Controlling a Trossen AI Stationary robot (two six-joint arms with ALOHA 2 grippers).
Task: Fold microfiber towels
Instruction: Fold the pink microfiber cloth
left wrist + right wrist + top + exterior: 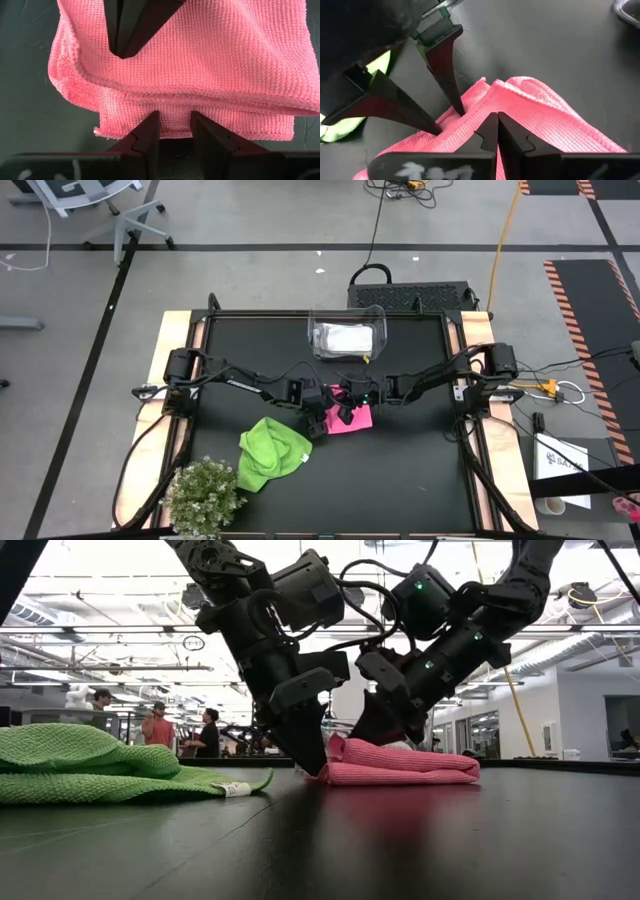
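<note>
- Two dark jointed arms reach inward from the table's left and right edges and meet just below the middle of the high view, over a folded bright pink microfiber towel [355, 418].
- Left gripper [174, 131] tilts steeply down at the pink towel's left edge; its two dark fingers [305, 745] stand parted, straddling the folded hem, and whether they truly pinch it I cannot tell.
- Right gripper [497, 131] slants down onto the same towel from the right, its fingers clenched tight together with the tips pressed into the cloth's top fold.
- Pink towel lies flat on the black table top [420, 470], folded in layers.
- One crumpled lime green microfiber towel [270, 453] lies at lower left of the high view, its right edge close beside the left gripper, beside a small green bushy plant [203, 495].
- One clear plastic bin [347, 336] sits at upper centre.
</note>
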